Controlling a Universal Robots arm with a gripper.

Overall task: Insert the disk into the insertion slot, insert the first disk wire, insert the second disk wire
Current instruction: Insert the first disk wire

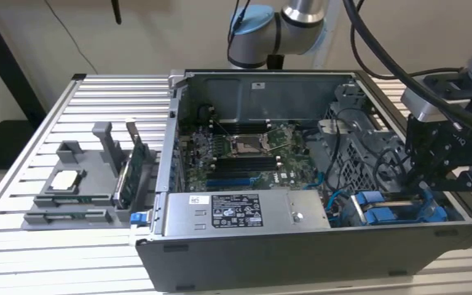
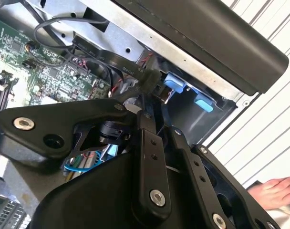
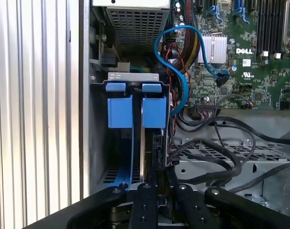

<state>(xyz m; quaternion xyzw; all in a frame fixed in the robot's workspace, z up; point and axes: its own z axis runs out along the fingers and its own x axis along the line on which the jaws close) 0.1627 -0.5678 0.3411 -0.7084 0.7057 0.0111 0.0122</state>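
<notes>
Your claw sits just above the flat disk in bright blue plastic carrier, on edge in the grey metal computer case corner bay; the claw is shut.

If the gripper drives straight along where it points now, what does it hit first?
Most likely the disk in its blue carrier, directly ahead of the gripper in the first wrist view. Black cables run beside that line; depth is unclear, so one could touch first.

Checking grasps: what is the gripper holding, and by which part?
Cannot be told: the gripper is down close by the blue-framed disk, but any contact is hidden.
</notes>
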